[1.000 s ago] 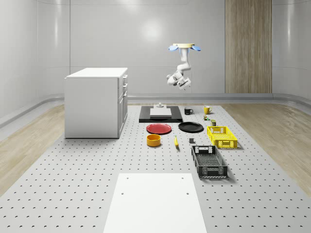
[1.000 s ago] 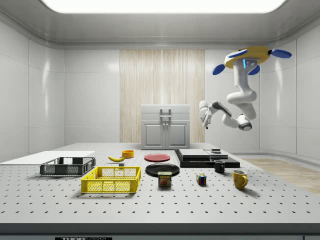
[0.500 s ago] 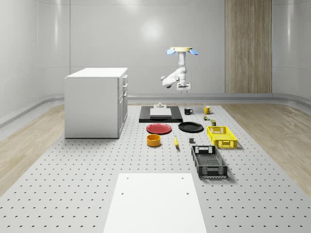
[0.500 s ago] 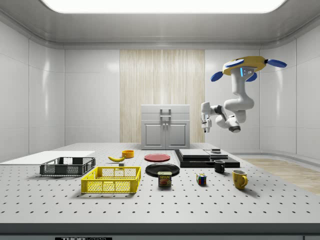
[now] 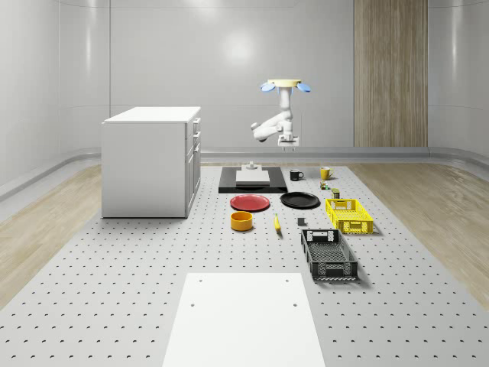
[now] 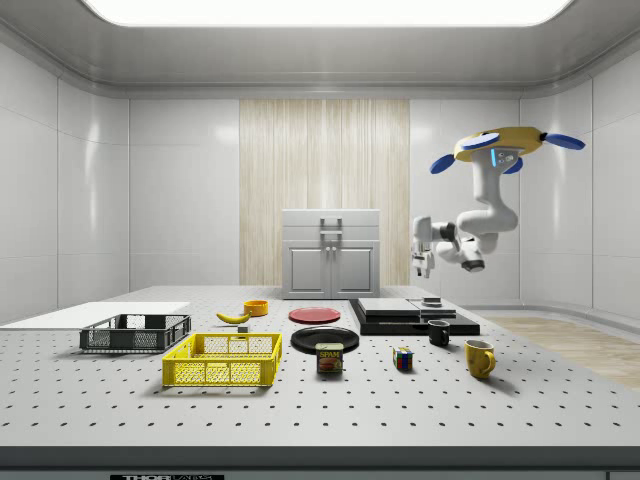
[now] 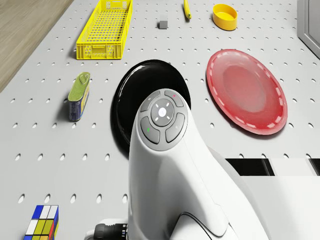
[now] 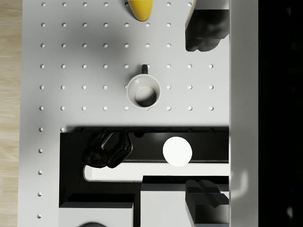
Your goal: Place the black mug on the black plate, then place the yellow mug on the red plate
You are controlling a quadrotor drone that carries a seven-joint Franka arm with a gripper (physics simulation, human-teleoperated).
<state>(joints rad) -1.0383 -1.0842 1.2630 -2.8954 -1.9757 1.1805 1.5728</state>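
Below the gripper (image 6: 423,266), black mug (image 8: 143,91) stands upright on the table (image 5: 153,252), just beside the black slab (image 6: 412,318); drone (image 5: 283,84) hovers above. Finger state: cannot tell.

Your yellow-bodied, blue-rotor drone (image 6: 500,150) hovers in the air. Its white seven-joint arm (image 6: 484,212) hangs beneath, folded at the elbow, and carries the two-finger gripper (image 6: 422,268) pointing straight down, well above the table.
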